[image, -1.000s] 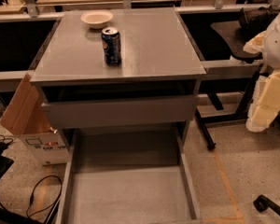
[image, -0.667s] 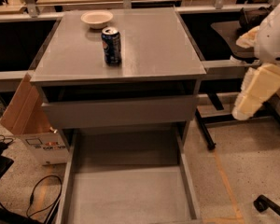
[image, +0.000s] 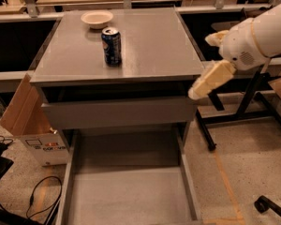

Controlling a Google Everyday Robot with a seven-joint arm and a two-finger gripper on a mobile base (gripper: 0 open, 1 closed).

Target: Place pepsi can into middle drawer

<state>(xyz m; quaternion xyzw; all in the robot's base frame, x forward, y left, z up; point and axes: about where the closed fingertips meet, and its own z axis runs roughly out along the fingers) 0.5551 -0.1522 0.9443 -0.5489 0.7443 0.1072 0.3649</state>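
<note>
The pepsi can [image: 111, 46], dark blue with a silver top, stands upright on the grey cabinet top [image: 154, 41], left of centre. The middle drawer [image: 126, 196] is pulled out low in front of the cabinet; its flat grey floor is bare. My gripper [image: 202, 67], with cream fingers [image: 210, 79], hangs at the cabinet's right front corner, well to the right of the can and above the drawer's right rail. It is open and holds nothing.
A shallow cream bowl [image: 97, 18] sits behind the can. A closed drawer with a plain grey front [image: 117, 112] lies above the open one. A cardboard box [image: 30, 125] and cables [image: 42, 196] are at the left, and black stand legs [image: 243, 111] at the right.
My arm and gripper have moved left from the far right edge toward the cabinet's right front corner. The can, bowl and drawers have not moved.
</note>
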